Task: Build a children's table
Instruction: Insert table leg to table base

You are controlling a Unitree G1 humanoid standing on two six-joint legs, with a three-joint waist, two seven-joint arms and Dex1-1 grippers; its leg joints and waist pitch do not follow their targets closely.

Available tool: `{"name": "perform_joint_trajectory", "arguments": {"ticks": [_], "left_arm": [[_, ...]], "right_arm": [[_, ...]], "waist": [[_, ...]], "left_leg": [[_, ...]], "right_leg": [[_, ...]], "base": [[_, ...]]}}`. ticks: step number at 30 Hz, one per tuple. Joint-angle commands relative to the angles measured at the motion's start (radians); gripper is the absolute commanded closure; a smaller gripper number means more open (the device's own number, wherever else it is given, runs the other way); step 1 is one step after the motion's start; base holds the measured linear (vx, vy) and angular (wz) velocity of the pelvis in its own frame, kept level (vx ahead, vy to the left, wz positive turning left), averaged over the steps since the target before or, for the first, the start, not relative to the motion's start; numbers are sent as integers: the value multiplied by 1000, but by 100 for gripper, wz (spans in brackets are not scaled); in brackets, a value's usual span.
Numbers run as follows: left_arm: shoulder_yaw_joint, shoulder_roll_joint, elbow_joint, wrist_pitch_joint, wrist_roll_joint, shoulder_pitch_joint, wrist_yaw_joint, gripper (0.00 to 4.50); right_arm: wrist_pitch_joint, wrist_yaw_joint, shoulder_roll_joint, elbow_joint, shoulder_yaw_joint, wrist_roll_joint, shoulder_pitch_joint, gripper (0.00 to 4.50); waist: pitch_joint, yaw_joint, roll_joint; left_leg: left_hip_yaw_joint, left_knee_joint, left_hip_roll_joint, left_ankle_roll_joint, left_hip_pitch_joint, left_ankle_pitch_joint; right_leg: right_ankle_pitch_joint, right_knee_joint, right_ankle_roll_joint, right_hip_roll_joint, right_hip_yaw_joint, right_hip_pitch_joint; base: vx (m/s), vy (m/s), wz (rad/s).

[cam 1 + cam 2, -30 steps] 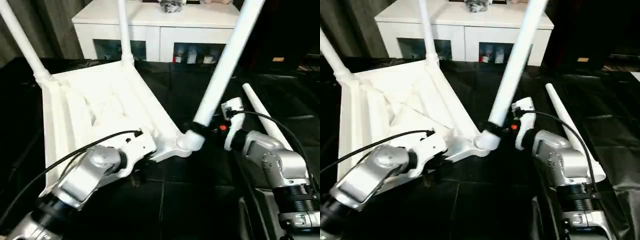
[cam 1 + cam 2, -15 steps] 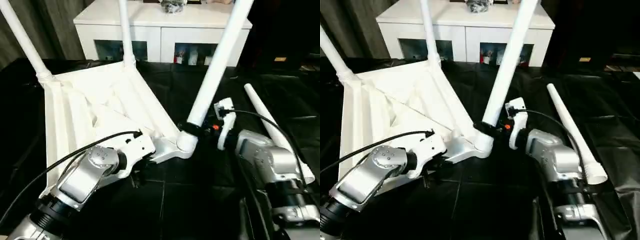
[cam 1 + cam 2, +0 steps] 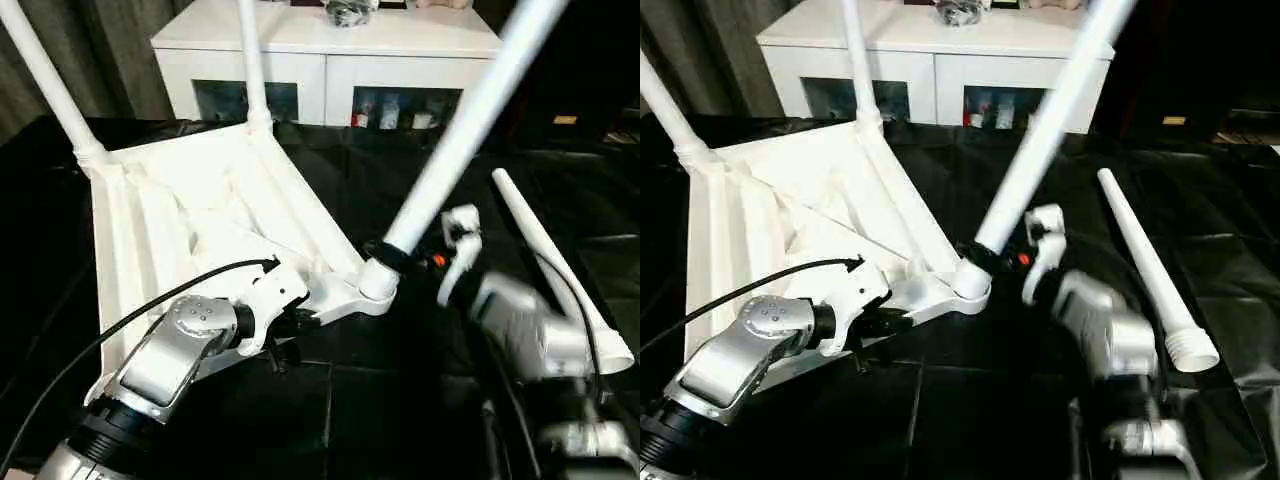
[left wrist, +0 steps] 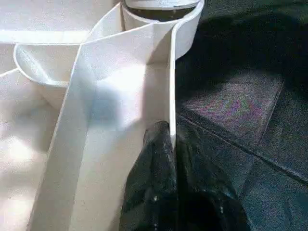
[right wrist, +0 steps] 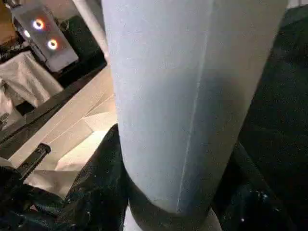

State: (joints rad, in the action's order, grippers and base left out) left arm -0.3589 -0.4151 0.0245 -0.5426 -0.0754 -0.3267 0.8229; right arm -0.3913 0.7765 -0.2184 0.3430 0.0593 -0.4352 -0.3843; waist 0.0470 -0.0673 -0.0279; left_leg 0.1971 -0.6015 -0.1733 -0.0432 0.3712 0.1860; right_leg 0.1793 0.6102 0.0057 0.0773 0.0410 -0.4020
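The white tabletop [image 3: 170, 220] lies upside down on the black floor, ribs showing. Two white legs [image 3: 45, 80] [image 3: 250, 60] stand upright in its far corner sockets. A third leg [image 3: 450, 150] sits in the near right socket [image 3: 378, 282] and leans to the right. My right gripper [image 5: 173, 192] is shut around that leg's base, one black finger [image 5: 96, 187] on each side. My left gripper [image 4: 171, 142] is shut on the tabletop's thin rim wall [image 4: 171, 86] close to the same socket. The last leg [image 3: 545, 260] lies loose on the floor at the right.
A white glass-doored cabinet [image 3: 325, 60] stands behind the tabletop with dark objects on top. Grey curtains [image 3: 110, 50] hang at the back left. Black sheeting [image 3: 400, 400] covers the floor around the work.
The held leg has swung to lean further right than half a second ago, and my right arm has shifted with it. The left arm and tabletop stay put.
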Motion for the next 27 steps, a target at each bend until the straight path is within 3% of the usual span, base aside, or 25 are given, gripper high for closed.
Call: {"name": "perform_joint_trajectory", "arguments": {"ticks": [1, 3, 5, 6, 10, 16, 18, 19, 20, 27], "left_arm": [[22, 30, -18, 48, -46, -11, 0, 450], [7, 8, -17, 56, -21, -5, 24, 450], [3, 2, -16, 60, -15, -3, 31, 450], [-9, -12, -19, 58, -7, 2, 42, 450], [-17, -21, -20, 57, -4, 5, 48, 450], [-46, -48, -29, 50, 21, 11, 68, 450], [-67, -72, -44, 42, 35, 20, 85, 450], [-74, -79, -49, 37, 40, 22, 89, 450], [-83, -88, -53, 31, 47, 24, 93, 450], [-91, -98, -55, 9, 53, 26, 101, 450]], "right_arm": [[17, -13, 2, 36, -54, 63, 59, 264], [79, -16, -10, 26, -100, 124, 91, 264], [96, -19, -15, 24, -115, 144, 97, 264], [125, -19, -34, 14, -156, 193, 105, 264], [158, -13, -69, 11, -222, 266, 101, 264], [89, 63, -108, 13, -302, 300, 61, 264], [27, 106, -117, 26, -327, 292, 26, 264], [8, 120, -119, 31, -331, 285, 13, 264], [-7, 131, -119, 44, -333, 280, -3, 264], [-18, 121, -112, 88, -317, 279, -32, 264]], "waist": [[-56, -1, 10], [-56, 1, 8], [-55, 3, 8], [-55, 4, 7], [-52, 8, 11], [-53, 13, 19], [-55, 14, 23], [-55, 14, 21], [-55, 16, 27], [-54, 20, 29]], "left_leg": [[-27, 79, -50, 7, -15, 256], [-29, 82, -50, -1, -15, 275], [-30, 84, -50, -6, -15, 290], [-32, 85, -51, -9, -15, 299], [-33, 88, -50, -17, -19, 340], [-37, 92, -51, -23, -21, 382], [-38, 93, -53, -25, -23, 395], [-39, 94, -54, -27, -24, 402], [-38, 94, -53, -30, -24, 411], [-43, 96, -53, -56, -30, 476]], "right_leg": [[317, -84, -190, 64, -38, 31], [342, -86, -179, 63, -38, 31], [353, -87, -171, 62, -38, 29], [355, -86, -170, 61, -38, 29], [391, -91, -161, 62, -39, 27], [409, -93, -150, 60, -39, 25], [391, -90, -158, 58, -40, 24], [388, -89, -161, 58, -39, 24], [385, -90, -162, 57, -39, 23], [456, -99, -139, 60, -39, 15]], "base": [[0, 0, 0], [0, 0, 0], [0, 0, 0], [0, 0, 0], [0, 0, 0], [0, 0, 0], [0, 0, 0], [0, 0, 0], [0, 0, 0], [0, 0, 0]]}}
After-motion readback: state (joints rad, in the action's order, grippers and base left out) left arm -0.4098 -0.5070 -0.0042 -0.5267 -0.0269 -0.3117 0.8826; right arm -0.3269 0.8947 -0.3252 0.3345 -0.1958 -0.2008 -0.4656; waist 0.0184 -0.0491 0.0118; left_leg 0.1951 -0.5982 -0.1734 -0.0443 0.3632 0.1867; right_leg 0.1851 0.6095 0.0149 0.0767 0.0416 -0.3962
